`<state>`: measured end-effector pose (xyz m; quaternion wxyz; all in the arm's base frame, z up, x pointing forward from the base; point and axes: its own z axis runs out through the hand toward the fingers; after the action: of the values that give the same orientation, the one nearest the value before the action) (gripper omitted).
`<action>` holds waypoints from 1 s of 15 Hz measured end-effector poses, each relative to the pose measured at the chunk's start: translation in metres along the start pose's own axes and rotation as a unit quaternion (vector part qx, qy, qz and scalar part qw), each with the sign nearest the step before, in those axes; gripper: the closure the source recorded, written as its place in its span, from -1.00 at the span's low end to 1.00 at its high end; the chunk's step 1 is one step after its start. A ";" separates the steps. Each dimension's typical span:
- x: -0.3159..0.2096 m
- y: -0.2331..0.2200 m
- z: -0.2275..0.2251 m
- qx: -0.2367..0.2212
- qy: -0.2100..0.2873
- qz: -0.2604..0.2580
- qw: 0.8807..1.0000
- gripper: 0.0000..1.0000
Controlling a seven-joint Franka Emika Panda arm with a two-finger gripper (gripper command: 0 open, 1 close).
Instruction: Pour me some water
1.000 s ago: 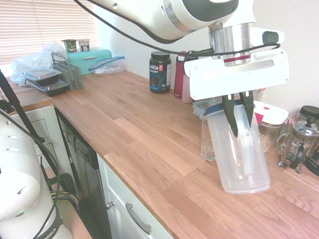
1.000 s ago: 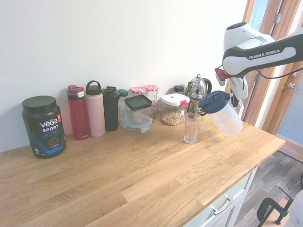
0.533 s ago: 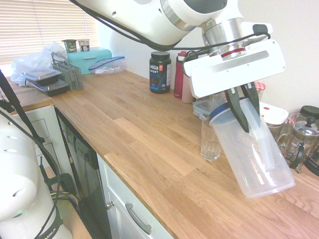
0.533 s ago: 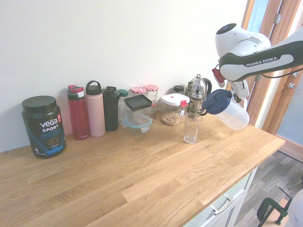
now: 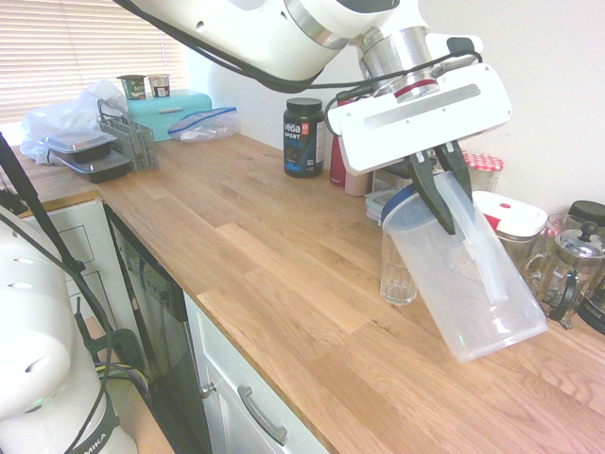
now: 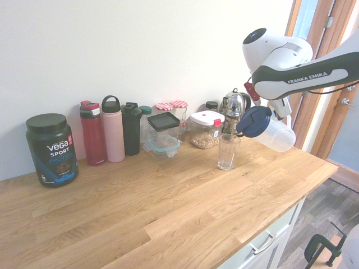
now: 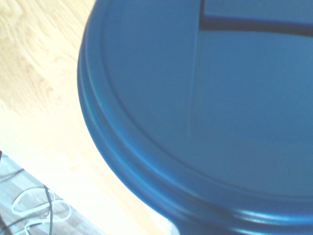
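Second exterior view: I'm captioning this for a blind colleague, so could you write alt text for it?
A white robot arm's gripper holds a clear pitcher with a blue lid, tipped lid-first toward an empty-looking drinking glass on a wooden counter. Behind the glass, bottles, jars and a black protein tub line the white wall.

Domestic kitchen: wooden worktop (image 6: 168,207) over white drawer units (image 5: 250,402), with drink bottles (image 6: 112,129), storage jars (image 6: 205,130), a French press (image 5: 570,268) and a window blind (image 5: 71,47)
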<state>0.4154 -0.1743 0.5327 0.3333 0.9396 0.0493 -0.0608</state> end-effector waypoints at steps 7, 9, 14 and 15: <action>-0.059 0.074 0.013 0.139 0.044 0.097 0.984 1.00; -0.061 0.089 0.031 0.193 0.057 0.145 0.969 1.00; -0.055 0.104 0.074 0.274 0.043 0.264 0.924 1.00; -0.063 0.106 0.078 0.281 0.036 0.290 0.914 1.00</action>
<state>0.3607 -0.3090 0.5473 0.0561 0.9689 -0.2331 0.0611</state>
